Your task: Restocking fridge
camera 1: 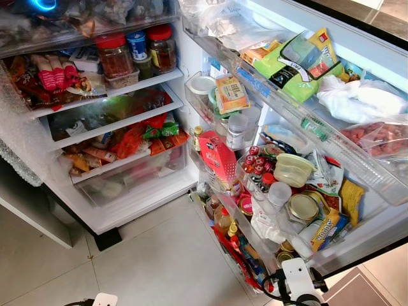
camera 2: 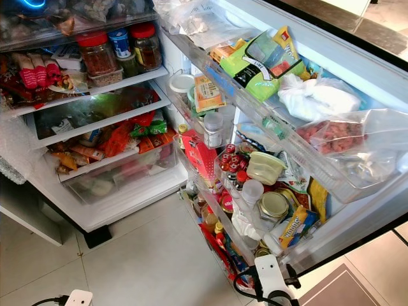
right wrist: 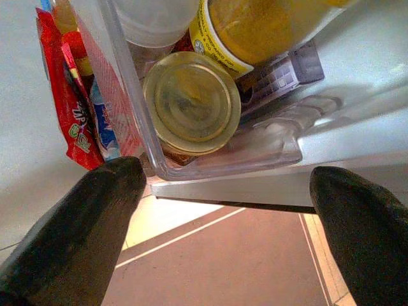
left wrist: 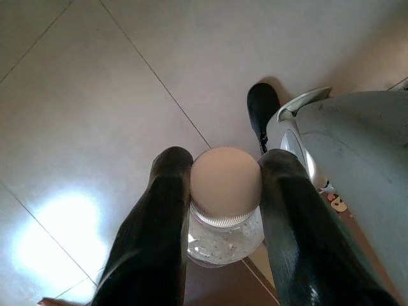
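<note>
Jar (left wrist: 225,210) with the pale lid sits clamped upright between your left gripper (left wrist: 223,191) fingers low over the floor tiles, fridge (camera 1: 137,207) ahead and up, door shelves (camera 1: 306,121) nearer your wide-open right gripper (right wrist: 226,185).

- Left gripper (left wrist: 217,185) — its two black fingers (left wrist: 150,242) are closed on either side of a small clear jar (left wrist: 224,210) with a pale round cap, pressing against the cap; it hangs low, pointing down at the tiled floor.
- Right gripper (right wrist: 229,185) — fingers spread wide apart with nothing between them, the tips held just short of the lowest door bin.
- Right wrist (camera 1: 298,280) sits at the bottom edge of the head views, white housing with black cabling.
</note>
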`<state>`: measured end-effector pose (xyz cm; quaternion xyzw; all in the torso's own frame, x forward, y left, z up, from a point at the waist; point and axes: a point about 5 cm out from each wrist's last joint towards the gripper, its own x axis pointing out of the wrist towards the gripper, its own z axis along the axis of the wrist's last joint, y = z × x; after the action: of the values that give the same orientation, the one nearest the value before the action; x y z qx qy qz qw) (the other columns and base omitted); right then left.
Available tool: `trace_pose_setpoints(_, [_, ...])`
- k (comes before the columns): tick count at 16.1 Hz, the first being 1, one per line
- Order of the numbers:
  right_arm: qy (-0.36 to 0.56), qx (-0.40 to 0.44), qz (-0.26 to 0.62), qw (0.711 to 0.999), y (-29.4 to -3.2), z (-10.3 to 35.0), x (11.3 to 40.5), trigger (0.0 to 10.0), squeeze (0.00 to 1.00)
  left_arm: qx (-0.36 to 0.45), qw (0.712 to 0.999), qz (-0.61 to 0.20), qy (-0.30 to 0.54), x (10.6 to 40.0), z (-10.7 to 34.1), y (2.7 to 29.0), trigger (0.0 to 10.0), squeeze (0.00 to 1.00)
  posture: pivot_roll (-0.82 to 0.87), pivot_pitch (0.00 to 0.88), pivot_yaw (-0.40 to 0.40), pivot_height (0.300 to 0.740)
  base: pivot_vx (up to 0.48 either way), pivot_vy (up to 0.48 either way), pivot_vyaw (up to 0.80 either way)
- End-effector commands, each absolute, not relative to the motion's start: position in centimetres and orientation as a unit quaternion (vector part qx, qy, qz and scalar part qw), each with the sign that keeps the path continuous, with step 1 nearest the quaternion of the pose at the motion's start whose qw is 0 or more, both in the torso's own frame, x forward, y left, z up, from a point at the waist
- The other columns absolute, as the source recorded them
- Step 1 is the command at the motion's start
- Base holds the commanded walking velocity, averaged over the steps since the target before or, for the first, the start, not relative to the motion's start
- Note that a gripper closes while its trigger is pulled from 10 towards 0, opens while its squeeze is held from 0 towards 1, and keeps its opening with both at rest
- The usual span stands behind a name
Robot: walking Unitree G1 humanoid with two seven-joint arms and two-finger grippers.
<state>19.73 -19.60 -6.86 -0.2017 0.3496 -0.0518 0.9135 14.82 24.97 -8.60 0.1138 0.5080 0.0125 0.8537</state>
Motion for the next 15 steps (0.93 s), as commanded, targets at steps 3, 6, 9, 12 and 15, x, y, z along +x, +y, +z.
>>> trace_pose_setpoints(3, [0.341,-0.262,-0.062,0.901,-20.15,-6.78,19.51,10.0,0.00,0.115,0.850,0.010,0.514,14.28,-8.81,24.97,10.0,0.00,0.06,0.119,-0.028,0.740,0.000,0.000,0.00])
trace_pose_setpoints(6, [0.327,-0.304,-0.097,0.890,-20.42,-6.60,19.41,10.0,0.00,0.118,0.850,0.012,0.514,14.22,-8.84,24.94,10.0,0.00,0.06,0.120,-0.029,0.740,0.000,0.000,0.00])
trace_pose_setpoints(9, [0.324,-0.348,-0.117,0.872,-20.62,-6.52,19.33,10.0,0.00,0.118,0.849,0.010,0.515,13.94,-9.04,24.58,10.0,0.00,0.05,0.121,-0.029,0.740,0.000,0.000,0.00])
trace_pose_setpoints(12, [0.323,-0.346,-0.121,0.872,-20.63,-6.51,19.29,10.0,0.00,0.118,0.849,0.010,0.515,13.89,-9.07,24.50,10.0,0.00,0.05,0.121,-0.029,0.740,0.000,0.000,0.00])
trace_pose_setpoints(15, [0.331,-0.390,-0.132,0.849,-20.59,-6.55,19.24,10.0,0.00,0.122,0.851,0.011,0.511,13.94,-9.03,24.54,10.0,0.00,0.06,0.120,-0.022,0.740,0.000,0.000,0.00])
